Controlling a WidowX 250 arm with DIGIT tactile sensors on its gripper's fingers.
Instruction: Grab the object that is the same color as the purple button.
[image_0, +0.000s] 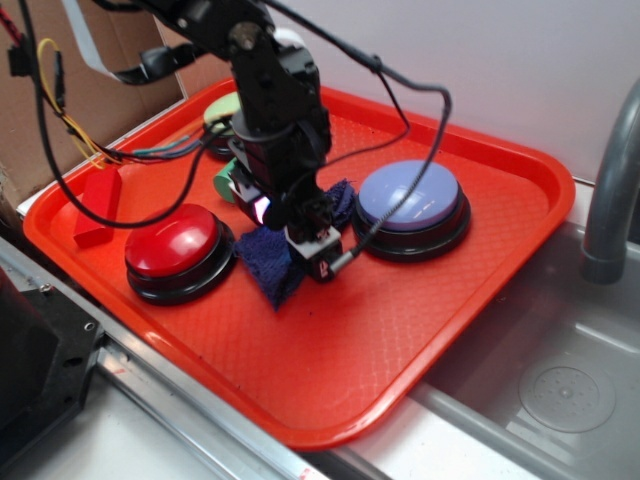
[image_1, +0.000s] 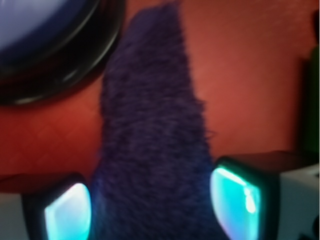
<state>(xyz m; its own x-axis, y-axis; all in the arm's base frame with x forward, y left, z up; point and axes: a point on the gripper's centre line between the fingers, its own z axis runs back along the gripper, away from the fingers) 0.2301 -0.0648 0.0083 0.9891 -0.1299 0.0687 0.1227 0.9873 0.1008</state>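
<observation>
Up close, the dark purple-navy fuzzy terry cloth (image_1: 152, 150) fills the gap between both glowing pads (image_1: 67, 215), so the pincer (image_0: 305, 240) is clamped on it. It lies mid-tray, between the red dome button (image_0: 172, 242) on the left and the pale lavender dome button (image_0: 410, 197) on the right. Bare orange plastic tray (image_0: 400, 350) spreads nearer. Farther back, a green cylinder (image_0: 224, 184). No legible writing.
</observation>
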